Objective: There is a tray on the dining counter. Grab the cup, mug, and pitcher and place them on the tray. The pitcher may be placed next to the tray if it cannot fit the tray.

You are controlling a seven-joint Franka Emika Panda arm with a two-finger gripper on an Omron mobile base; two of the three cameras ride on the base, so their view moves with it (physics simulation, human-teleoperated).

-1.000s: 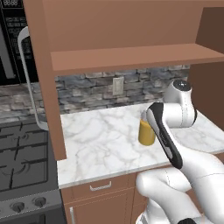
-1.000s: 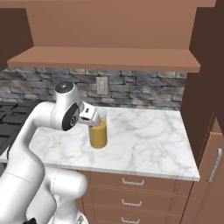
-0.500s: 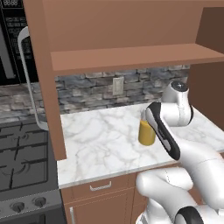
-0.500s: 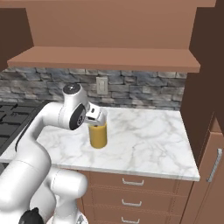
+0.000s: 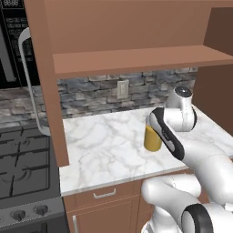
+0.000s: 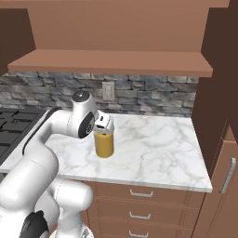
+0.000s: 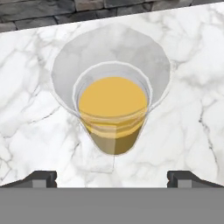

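One pitcher [image 5: 152,137], juice-filled, upright on the marble counter [image 5: 104,150], about midway between stone backsplash [image 5: 91,93] and front edge. Bare marble all round the pitcher: a wide stretch toward the stove [image 5: 22,159], a narrower one toward the brown side wall [image 6: 218,93]. One shelf [image 6: 111,62] overhanging well above the pitcher. One outlet [image 6: 108,91] on the backsplash behind the pitcher. Pincer [image 7: 112,179] poised above the pitcher, jaws spread full wide, one tip either side of the pitcher in the hand view, gripping nothing. Four drawer handles below the counter edge.
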